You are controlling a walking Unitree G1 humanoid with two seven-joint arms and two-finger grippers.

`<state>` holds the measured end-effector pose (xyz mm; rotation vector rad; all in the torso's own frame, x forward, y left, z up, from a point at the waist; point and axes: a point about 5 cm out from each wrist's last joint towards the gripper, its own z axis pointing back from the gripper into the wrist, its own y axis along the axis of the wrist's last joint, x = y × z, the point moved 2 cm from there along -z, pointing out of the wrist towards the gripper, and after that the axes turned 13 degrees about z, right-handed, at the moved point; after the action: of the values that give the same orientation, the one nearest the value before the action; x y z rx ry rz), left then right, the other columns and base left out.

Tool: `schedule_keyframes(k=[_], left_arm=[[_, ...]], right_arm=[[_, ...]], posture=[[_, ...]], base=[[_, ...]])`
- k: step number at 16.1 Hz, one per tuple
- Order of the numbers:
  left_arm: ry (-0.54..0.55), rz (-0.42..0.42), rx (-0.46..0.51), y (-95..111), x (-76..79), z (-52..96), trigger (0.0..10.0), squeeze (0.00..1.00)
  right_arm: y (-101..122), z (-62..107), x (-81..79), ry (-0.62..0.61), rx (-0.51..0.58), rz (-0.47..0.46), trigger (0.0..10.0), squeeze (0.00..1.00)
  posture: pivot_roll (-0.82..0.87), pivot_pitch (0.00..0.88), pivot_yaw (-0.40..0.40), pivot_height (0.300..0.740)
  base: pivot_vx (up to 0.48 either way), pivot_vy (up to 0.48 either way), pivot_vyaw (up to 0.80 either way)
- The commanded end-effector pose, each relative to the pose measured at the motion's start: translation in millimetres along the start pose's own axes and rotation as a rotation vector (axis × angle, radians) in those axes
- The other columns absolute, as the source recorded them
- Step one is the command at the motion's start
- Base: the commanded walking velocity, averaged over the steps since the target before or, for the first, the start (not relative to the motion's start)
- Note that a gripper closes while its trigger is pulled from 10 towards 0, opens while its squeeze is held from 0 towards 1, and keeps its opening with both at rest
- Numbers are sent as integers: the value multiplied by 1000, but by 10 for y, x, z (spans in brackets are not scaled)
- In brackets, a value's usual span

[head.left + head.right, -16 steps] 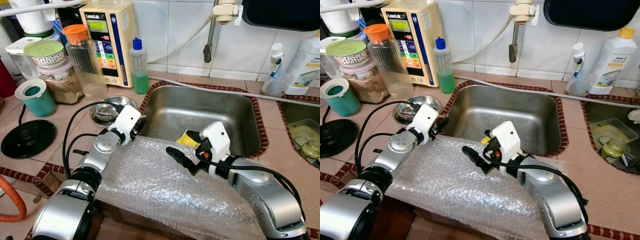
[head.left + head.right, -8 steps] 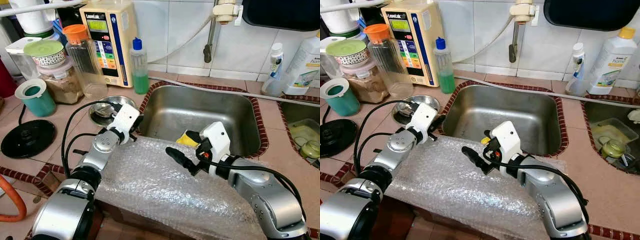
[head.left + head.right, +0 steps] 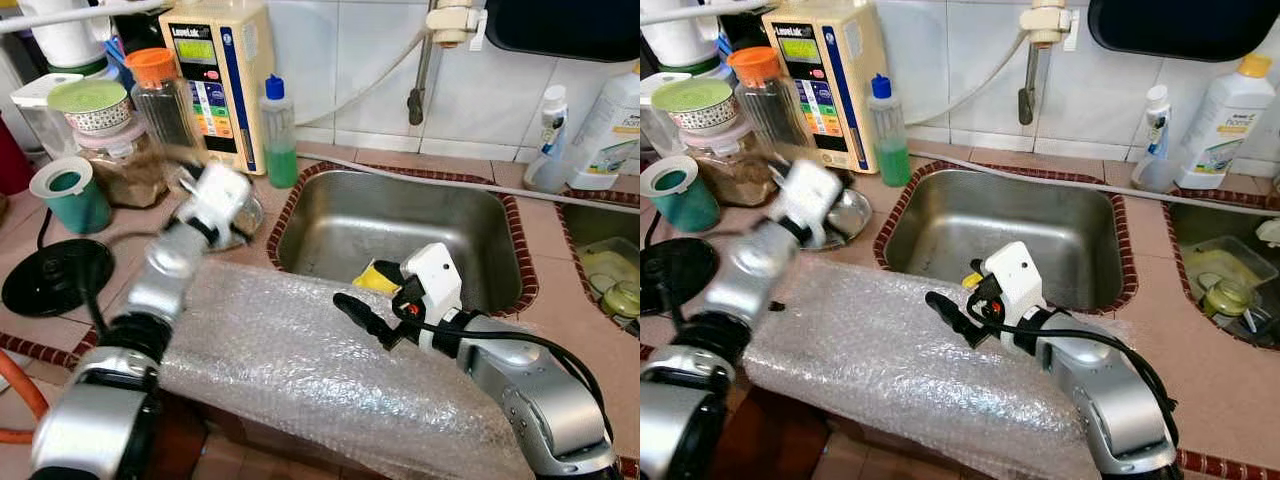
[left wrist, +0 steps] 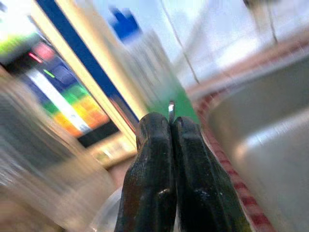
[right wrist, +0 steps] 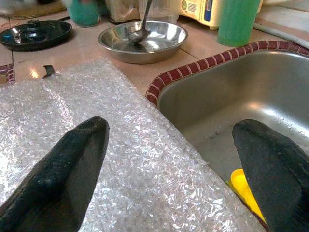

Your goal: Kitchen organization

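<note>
A sheet of bubble wrap (image 3: 300, 360) lies over the counter's front edge before the steel sink (image 3: 400, 225). My right gripper (image 3: 368, 292) hovers open just above the wrap at the sink's near rim, its fingers (image 5: 63, 179) spread wide with nothing between them. A yellow item (image 3: 372, 278) lies in the sink right behind it. My left gripper (image 3: 232, 205), blurred with motion, is raised over the steel bowl (image 5: 143, 41) with a spoon in it. In the left wrist view its fingers (image 4: 149, 169) are pressed together, pointing at the green-liquid bottle (image 3: 279, 135).
A cream appliance (image 3: 215, 80), jars and a teal cup (image 3: 72, 195) crowd the back left; a black disc (image 3: 55, 275) lies near them. The faucet (image 3: 425, 60) hangs over the sink. Bottles (image 3: 610, 125) and a second basin (image 3: 605, 265) stand at right.
My left arm has swung up and to the left, from the wrap's far corner to above the steel bowl. The wrap's left end has been uncovered. The right arm has stayed put.
</note>
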<state>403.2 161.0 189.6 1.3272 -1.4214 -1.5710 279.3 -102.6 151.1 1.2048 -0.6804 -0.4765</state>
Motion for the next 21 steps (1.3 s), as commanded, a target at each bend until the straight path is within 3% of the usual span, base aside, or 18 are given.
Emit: schedule_keyframes(k=[1,3,4,6,9,10,11,14,19,21], left_arm=[[-4,8,71,234,-68,-26,0,0],[-71,24,183,541,-71,-33,0,0],[-103,18,215,617,-50,-29,0,0],[-122,109,232,658,-26,-28,0,0],[-221,298,291,851,175,3,0,0],[-273,391,298,890,276,10,0,0],[-373,567,299,933,478,30,0,0],[-451,706,272,932,718,42,0,0],[-567,787,190,886,1080,122,0,0],[-581,806,177,880,1144,134,0,0]], right_arm=[[23,-34,10,10,3,22,10000,0],[6,-67,107,-46,-5,61,10000,0],[-11,-76,154,-74,-15,80,10000,0],[-24,-72,215,-104,-20,134,10000,0],[14,-58,442,-251,-6,179,10000,0],[32,-55,496,-286,8,174,10000,0],[36,-63,540,-308,17,177,10000,0],[53,-101,531,-288,36,188,10000,0],[136,-235,512,-262,92,213,10000,0],[135,-285,500,-254,92,201,10000,0]], posture=[[-63,0,60,740],[-57,0,56,740],[-57,0,56,740],[-59,0,60,740],[-65,0,64,740],[-66,0,63,740],[-68,0,63,740],[-73,0,68,740],[-73,0,71,740],[-72,0,69,740]], base=[[0,0,0],[0,0,0],[0,0,0],[0,0,0],[0,0,0],[0,0,0],[0,0,0],[0,0,0],[0,0,0],[0,0,0]])
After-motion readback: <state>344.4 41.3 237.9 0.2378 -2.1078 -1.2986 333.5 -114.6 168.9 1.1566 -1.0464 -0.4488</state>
